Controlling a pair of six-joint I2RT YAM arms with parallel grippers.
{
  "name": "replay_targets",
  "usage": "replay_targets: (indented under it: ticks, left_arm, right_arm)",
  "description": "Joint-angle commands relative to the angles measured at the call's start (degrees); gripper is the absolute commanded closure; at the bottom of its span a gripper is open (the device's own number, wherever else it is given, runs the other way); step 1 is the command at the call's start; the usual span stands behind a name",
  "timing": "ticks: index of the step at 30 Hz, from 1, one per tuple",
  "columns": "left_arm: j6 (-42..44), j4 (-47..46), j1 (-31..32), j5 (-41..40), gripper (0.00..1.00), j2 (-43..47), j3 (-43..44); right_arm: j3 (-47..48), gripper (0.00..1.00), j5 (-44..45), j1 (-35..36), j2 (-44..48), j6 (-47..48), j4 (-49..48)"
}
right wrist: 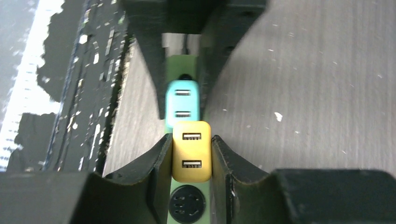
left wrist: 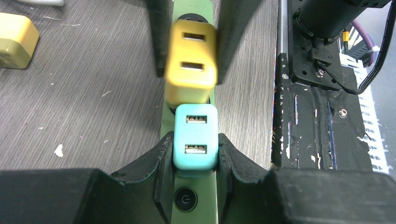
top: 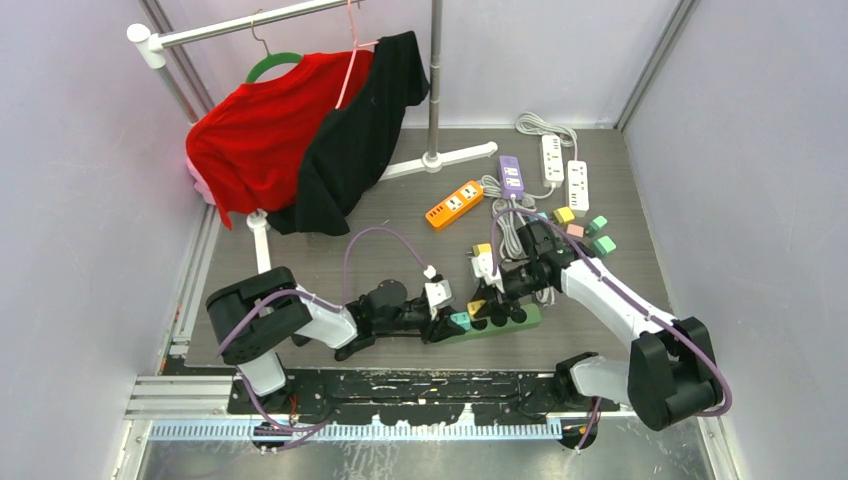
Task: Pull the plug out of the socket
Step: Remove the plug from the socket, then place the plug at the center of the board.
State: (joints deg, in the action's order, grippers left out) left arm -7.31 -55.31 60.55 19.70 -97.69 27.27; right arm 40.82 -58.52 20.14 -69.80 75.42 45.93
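I get bright, even overhead light with only soft shadows — the top view is sharp. My left wrist view blurs the yellow plug [left wrist: 191, 60]; my right wrist view softens the teal plug [right wrist: 182, 102].

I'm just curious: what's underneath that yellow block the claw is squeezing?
A green power strip; the yellow plug is held above it, beside a teal plug. Its socket is uncovered.

Grey wood-grain table [left wrist: 84, 93]; green power strip [left wrist: 208, 207] carrying 1 teal plug [left wrist: 195, 140], with 1 yellow plug [left wrist: 191, 65] held above it.
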Motion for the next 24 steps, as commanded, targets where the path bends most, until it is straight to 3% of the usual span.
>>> replay_targets:
  ticks: [1,5,9,10,12,16,19,24]
  left_arm:
    - [0.13,11.97,-0.65,-1.63,1.0,-1.4,-1.51]
    - [0.02,12.1,-0.67,-1.55,1.0,-1.22,-1.77]
    - [-1.01,13.21,-0.7,-1.36,0.95,-0.08,-1.34]
    - [-1.45,13.93,-0.67,-1.12,0.92,0.39,-0.81]
    - [-2.69,16.54,-0.7,-1.44,0.72,1.94,0.36]
    - [-3.91,21.66,-0.68,-3.97,0.46,6.11,2.18]
    - [-3.56,25.05,-0.65,-5.19,0.35,10.02,2.91]
    - [-2.63,29.64,-0.63,-7.71,0.29,17.23,2.8]
  right_arm:
    - [1.17,0.99,-1.21,-0.12,1.87,-22.52,-17.35]
    - [5.1,0.99,-0.97,-4.96,2.08,-18.09,-8.81]
    - [5.88,0.99,-0.33,-9.6,3.29,-27.77,-12.43]
    - [4.93,0.99,0.61,-10.31,3.68,-32.22,-16.3]
    - [2.98,0.98,4.17,-10.99,4.08,-41.64,-25.97]
    - [2.14,0.91,14.98,-11.75,2.62,-55.81,-35.18]
    - [1.29,0.89,20.55,-12.43,1.21,-64.8,-41.02]
    - [-2.56,0.86,29.55,-12.5,-0.79,-83.26,-54.27]
